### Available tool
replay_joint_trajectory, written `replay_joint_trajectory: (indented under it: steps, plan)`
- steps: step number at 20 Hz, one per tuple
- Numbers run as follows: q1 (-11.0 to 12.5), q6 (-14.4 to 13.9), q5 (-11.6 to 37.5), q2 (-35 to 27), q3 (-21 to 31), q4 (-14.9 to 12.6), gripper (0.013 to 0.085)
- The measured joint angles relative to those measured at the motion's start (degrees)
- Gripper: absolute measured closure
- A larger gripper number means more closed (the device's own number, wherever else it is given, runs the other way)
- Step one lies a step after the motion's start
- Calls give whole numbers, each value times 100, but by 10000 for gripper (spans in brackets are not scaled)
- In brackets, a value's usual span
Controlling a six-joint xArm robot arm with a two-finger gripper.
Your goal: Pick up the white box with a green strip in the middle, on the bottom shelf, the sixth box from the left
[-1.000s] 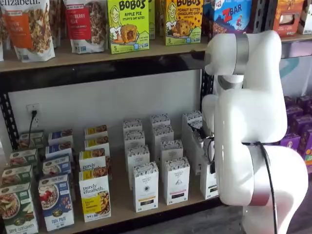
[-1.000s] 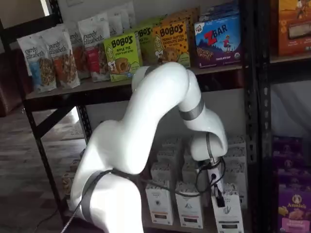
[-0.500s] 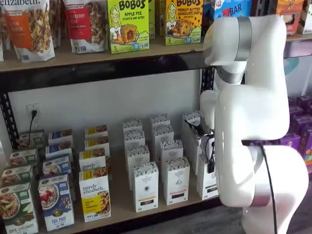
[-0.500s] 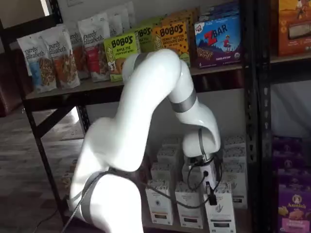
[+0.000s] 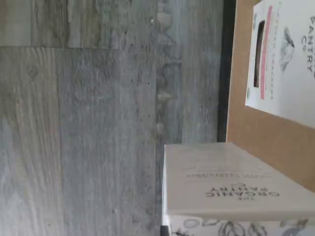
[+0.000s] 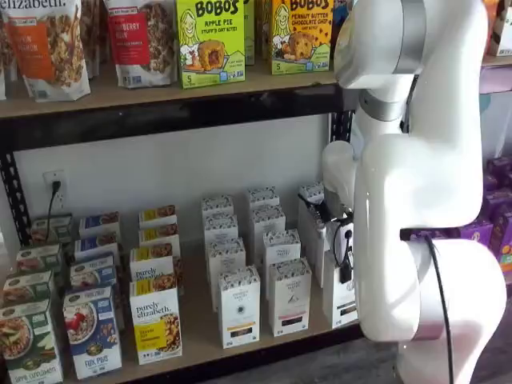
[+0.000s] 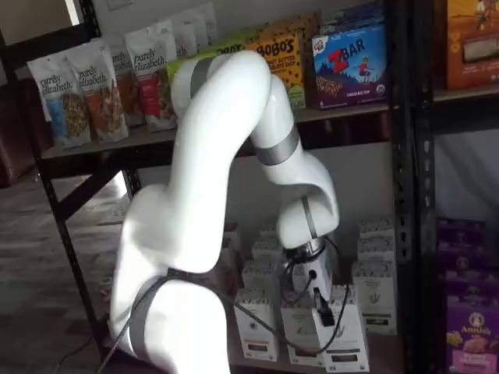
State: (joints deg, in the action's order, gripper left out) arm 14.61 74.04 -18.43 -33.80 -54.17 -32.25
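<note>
The white box with a green strip (image 7: 347,331) sits at the lower middle of a shelf view, forward of the other white cartons and leaning slightly. Its speckled top band is just under the tool (image 7: 318,300). One black finger lies flat on the box's front face near the top, and the other finger is hidden. The tool is closed narrow on the box, gripping it at its upper end. A dark strip shows low on the box front, but its colour is too blurred to tell.

In a shelf view the same box (image 6: 340,296) is at the lower right, mostly hidden behind the white arm (image 6: 416,200). The black tool (image 6: 346,260) is directly above its visible edge.

In the wrist view the box (image 5: 231,182) fills the near corner, with its lettered side facing the camera. Only part of it hangs over the grey plank floor (image 5: 98,123), beyond the black front rail (image 5: 222,69). Much of it overlaps the tan board of the bottom shelf (image 5: 261,132).

A white carton with a pink strip (image 5: 285,54) stands on that board, well apart from the held box. Two more white cartons (image 6: 290,294) stand just to the box's left on the board.
</note>
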Motion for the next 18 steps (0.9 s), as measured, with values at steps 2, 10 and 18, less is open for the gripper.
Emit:
replay_joint_trajectory:
  steps: [2,10,18]
  plan:
    - [-22,-172,10,196,201,-159,490]
    - [-281,424,-359,1493,1155,692,490]
    - [-491,1205,-1282,2504,1299,1671,490]
